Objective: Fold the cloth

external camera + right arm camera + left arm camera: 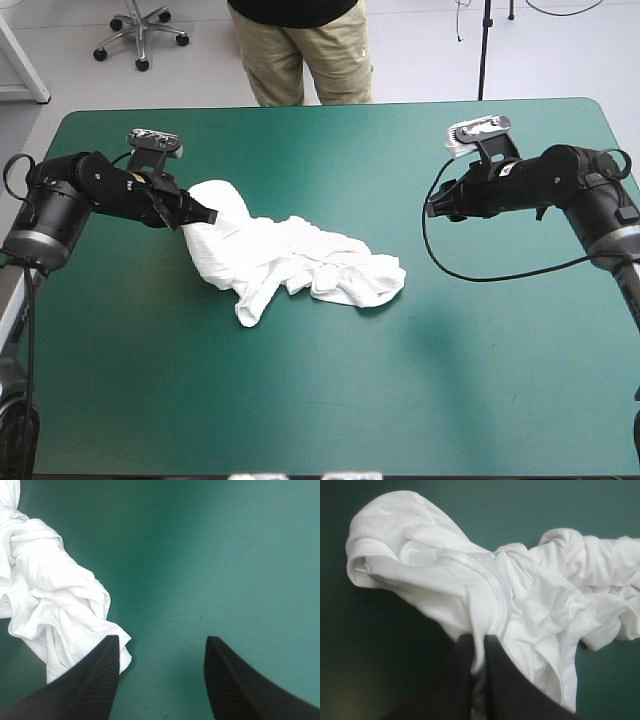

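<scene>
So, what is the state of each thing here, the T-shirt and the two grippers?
T-shirt: crumpled heap on the table, not yet folded.
Left gripper: shut on a fold of the T-shirt.
Right gripper: open, empty, apart from the T-shirt.

Robotics lab or test room, by the look of it.
Told by two black robot arms, the left arm (90, 190) and the right arm (545, 185), reaching in from either side of a surface (330, 400) with a teal-green cover; beyond its far edge, a bare pale-grey floor (420, 60), the wheeled base of an office chair (138, 30), a thin black stand pole (484, 50) and the leg of white furniture (30, 72).
</scene>
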You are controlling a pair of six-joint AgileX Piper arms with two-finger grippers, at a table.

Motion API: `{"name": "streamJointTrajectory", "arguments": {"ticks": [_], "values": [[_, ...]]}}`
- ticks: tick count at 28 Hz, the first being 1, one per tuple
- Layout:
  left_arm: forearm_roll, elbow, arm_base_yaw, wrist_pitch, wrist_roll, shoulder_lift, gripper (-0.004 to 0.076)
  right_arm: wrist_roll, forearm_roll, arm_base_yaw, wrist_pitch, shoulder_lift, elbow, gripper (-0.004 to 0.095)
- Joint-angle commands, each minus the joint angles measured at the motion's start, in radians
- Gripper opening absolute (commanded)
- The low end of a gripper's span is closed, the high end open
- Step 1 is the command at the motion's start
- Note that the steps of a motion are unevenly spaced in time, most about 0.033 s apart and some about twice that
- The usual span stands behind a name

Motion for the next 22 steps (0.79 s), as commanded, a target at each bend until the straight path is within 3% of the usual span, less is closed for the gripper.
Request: {"name": "streamJointTrajectory", "arguments": {"ticks": [1,10,22], "values": [[-0.023,-0.035,-0.004,-0.032,-0.001,-0.036,-0.0009,-0.008,0.02,-0.004,-0.035,-0.032,-0.035,0.0486],[-0.023,-0.035,-0.004,-0.032,-0.001,-0.036,-0.0009,-0.013,0.035,0.0,-0.014,-0.029,-0.033,0.049],[-0.023,-0.035,-0.004,-0.031,-0.001,-0.036,-0.0009,0.012,-0.026,0.149,0.014,0.093,0.007,0.0524]]}}
